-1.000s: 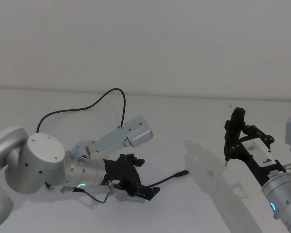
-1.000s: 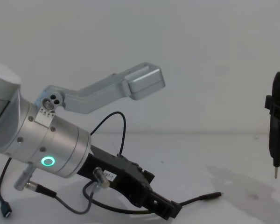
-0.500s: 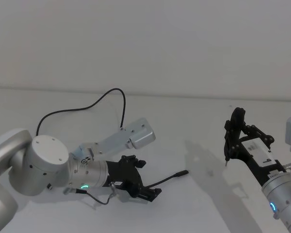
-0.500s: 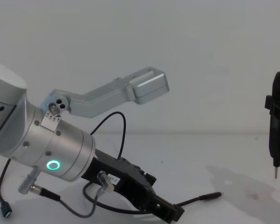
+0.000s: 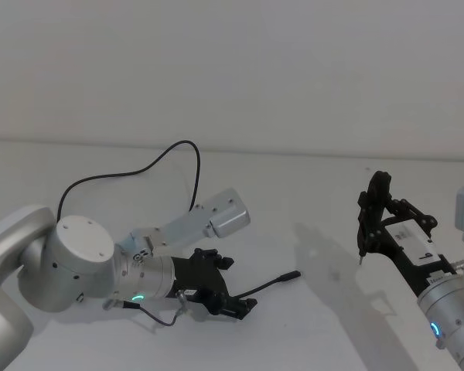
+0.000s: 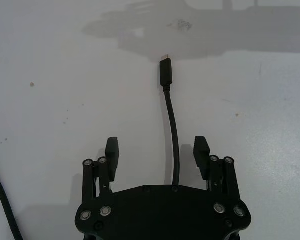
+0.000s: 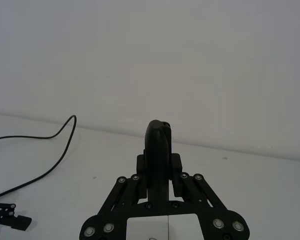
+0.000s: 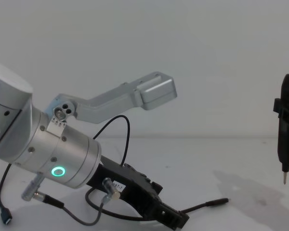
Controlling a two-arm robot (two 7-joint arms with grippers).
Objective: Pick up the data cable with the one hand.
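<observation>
Your left gripper (image 5: 243, 307) sits low over the white table (image 5: 309, 193) with its jaws spread wide. The right gripper (image 5: 375, 212) hangs well off to its right, clamped on a dark pin-tipped tool (image 5: 381, 185). The data cable (image 6: 172, 120) runs straight out between the left gripper's fingers (image 6: 112, 147), touching neither, and its plug (image 6: 166, 67) lies ahead of the fingertips.

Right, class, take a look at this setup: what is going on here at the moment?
The left gripper sits low over the white table, open and straddling the black data cable a little back from its plug. The cable lies flat on the table, not yet gripped or lifted. The right gripper is raised off to the right, shut on a dark pin-tipped tool.
</observation>
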